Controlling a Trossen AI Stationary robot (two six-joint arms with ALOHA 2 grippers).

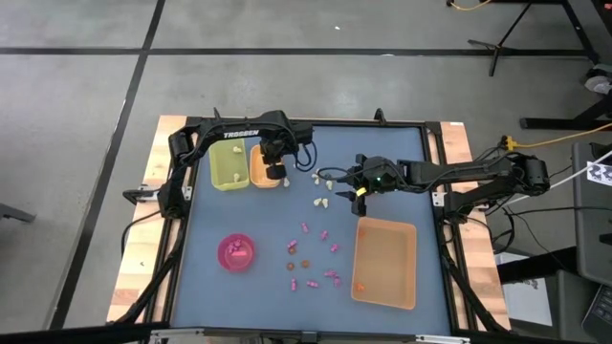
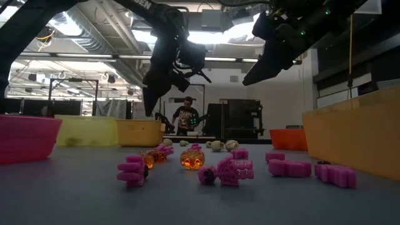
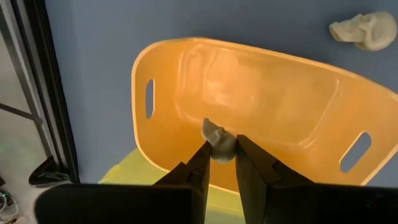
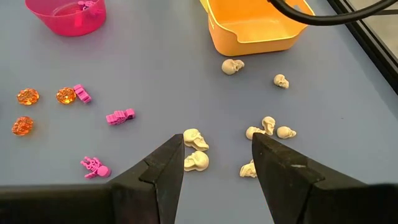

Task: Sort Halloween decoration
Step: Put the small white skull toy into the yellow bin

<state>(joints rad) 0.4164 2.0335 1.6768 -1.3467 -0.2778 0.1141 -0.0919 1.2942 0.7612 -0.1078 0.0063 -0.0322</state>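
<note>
Blue-grey tabletop (image 1: 277, 287) w/ black rim holds 3 rect. plastic trays: big tan-orange tray (image 1: 386, 261) near right edge, small orange tray (image 1: 265, 166) touching a yellow-green tray (image 1: 228, 165) at the far left. 1 round pink bowl (image 1: 236, 252) sits well apart, front-left, open room around it. Left gripper (image 3: 221, 163) over orange tray, fingers clamped on 1 cream skull trinket (image 3: 217, 140). Right gripper (image 4: 217, 158) hovers w/ fingers apart above cream skulls (image 4: 195, 139), approx. 9 on the mat. Pink trinkets (image 1: 331, 275), approx. 9, and 3 amber ones (image 4: 27, 96) scatter mid-table.
</note>
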